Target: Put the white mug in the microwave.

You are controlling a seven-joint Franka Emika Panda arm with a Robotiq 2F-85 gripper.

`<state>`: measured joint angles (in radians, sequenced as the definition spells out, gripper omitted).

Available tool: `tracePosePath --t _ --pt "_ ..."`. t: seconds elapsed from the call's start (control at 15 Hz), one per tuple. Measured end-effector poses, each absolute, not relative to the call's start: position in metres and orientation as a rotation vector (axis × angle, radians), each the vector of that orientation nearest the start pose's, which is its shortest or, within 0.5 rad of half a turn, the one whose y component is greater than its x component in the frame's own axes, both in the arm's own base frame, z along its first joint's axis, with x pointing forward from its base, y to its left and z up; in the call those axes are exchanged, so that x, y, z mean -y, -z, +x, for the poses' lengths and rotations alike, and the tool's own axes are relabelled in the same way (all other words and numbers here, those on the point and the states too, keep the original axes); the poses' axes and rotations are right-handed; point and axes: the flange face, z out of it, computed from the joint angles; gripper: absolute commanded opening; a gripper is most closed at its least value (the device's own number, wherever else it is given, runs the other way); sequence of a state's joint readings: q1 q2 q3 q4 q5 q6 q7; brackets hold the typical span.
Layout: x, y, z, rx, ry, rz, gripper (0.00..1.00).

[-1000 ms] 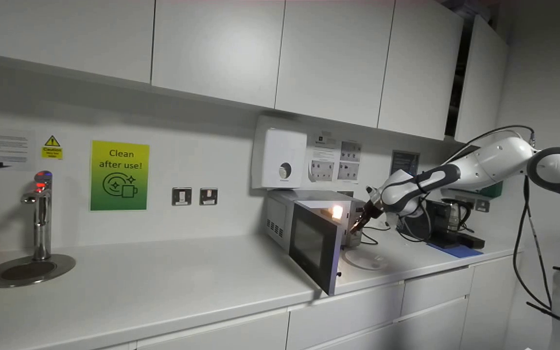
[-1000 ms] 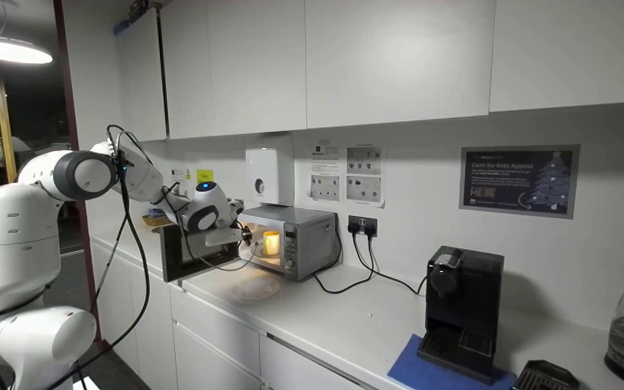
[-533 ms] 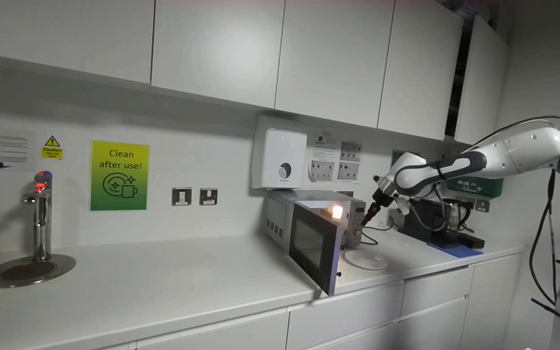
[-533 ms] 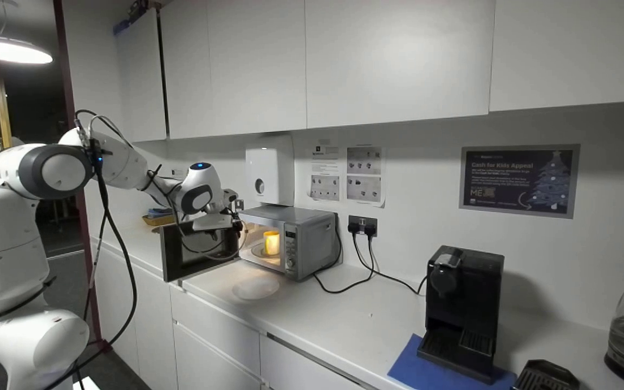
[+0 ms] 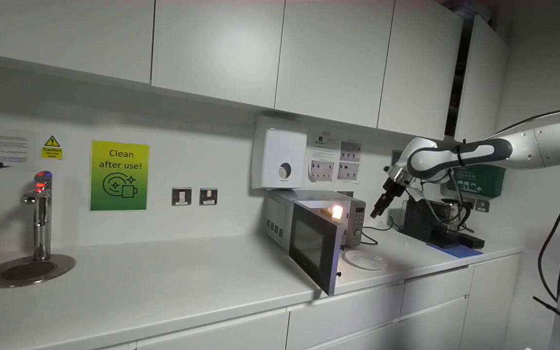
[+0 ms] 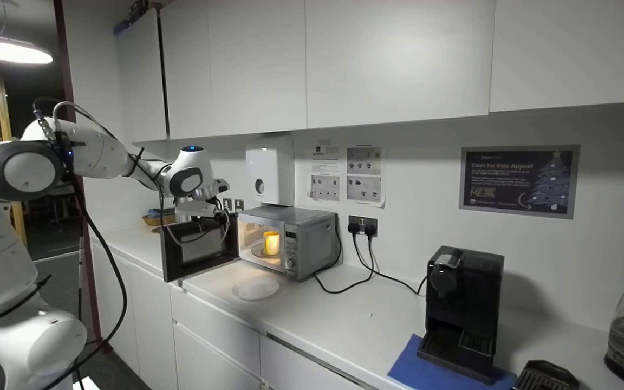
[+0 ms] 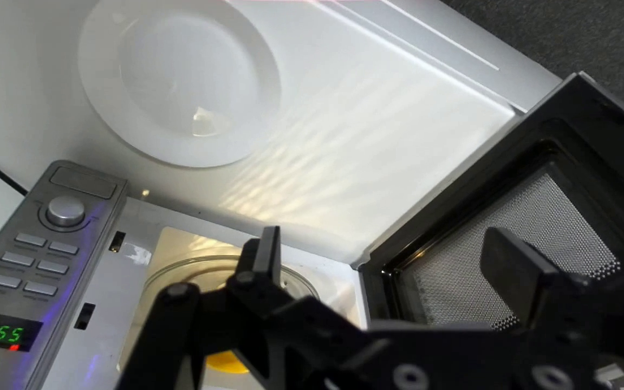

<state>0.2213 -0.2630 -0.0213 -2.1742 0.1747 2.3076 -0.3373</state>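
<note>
The gripper is spread wide and nothing is held. Apart from it, the white mug is seen upright inside the microwave. The gripper should be led away gently, without the nearby open door being touched.

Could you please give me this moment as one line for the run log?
mug: in lit microwave, on turntable; door: open; fingers: open, empty, outside microwave; plate: on counter; placement: appears done

The mug, lit yellow, stands upright on the turntable inside the open microwave.
</note>
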Motion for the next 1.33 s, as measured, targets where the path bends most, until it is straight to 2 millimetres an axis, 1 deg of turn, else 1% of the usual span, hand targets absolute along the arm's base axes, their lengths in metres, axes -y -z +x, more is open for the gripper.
tracePosePath --t 0.2,0.47,0.6,0.87,1.2,1.33 --pt "-0.103 -0.549 0.492 0.527 0.552 -2.899 1.00" --pt "-0.102 -0.536 0.484 0.364 0.385 -2.934 1.00" --pt "-0.102 -0.533 0.482 0.306 0.338 -2.939 1.00" --pt "-0.097 -0.527 0.477 0.255 0.234 -2.954 1.00" --pt "-0.078 -0.514 0.471 0.215 0.075 -2.993 1.00" --pt "-0.074 -0.512 0.470 0.211 0.055 -3.001 1.00"
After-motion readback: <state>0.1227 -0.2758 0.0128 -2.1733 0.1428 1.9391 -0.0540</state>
